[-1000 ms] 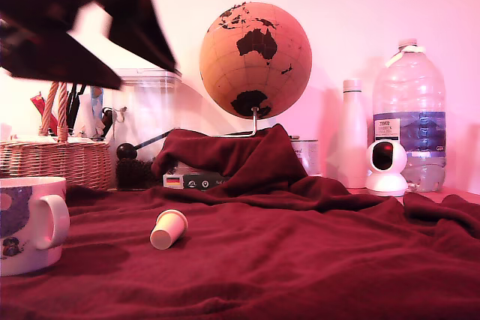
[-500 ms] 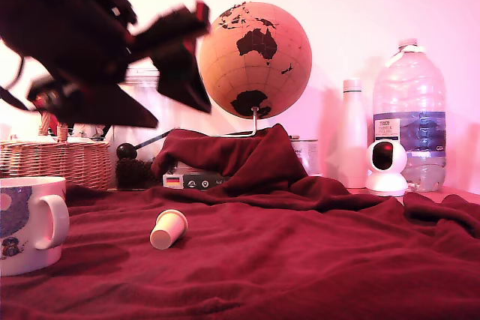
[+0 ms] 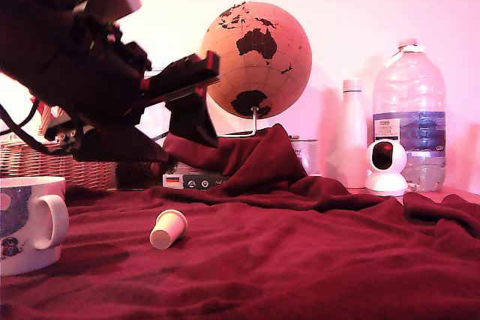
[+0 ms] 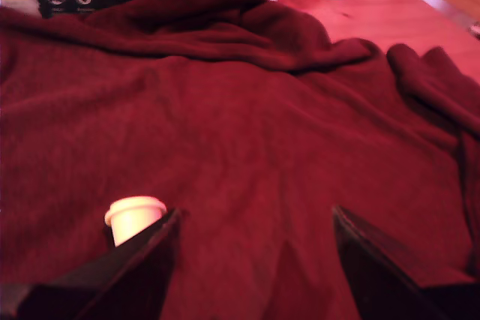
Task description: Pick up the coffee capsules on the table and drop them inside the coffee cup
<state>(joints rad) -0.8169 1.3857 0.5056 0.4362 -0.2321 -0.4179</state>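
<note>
1. the end effector is spread wide and holds nothing; in the wrist view its two dark fingers frame bare red cloth.
2. over the last second the arm has swung from the upper left towards the exterior view's right and dropped lower, so it now hangs above and just behind the capsule.
3. the capsule lies tipped on its side on the worktop, apart from the cup, which stands at the exterior view's left edge.
4. in the wrist view the capsule sits by one finger, not centred in the gap.
5. this looks like the approach to a pick; the end effector probably needs to shift sideways before closing.
</note>
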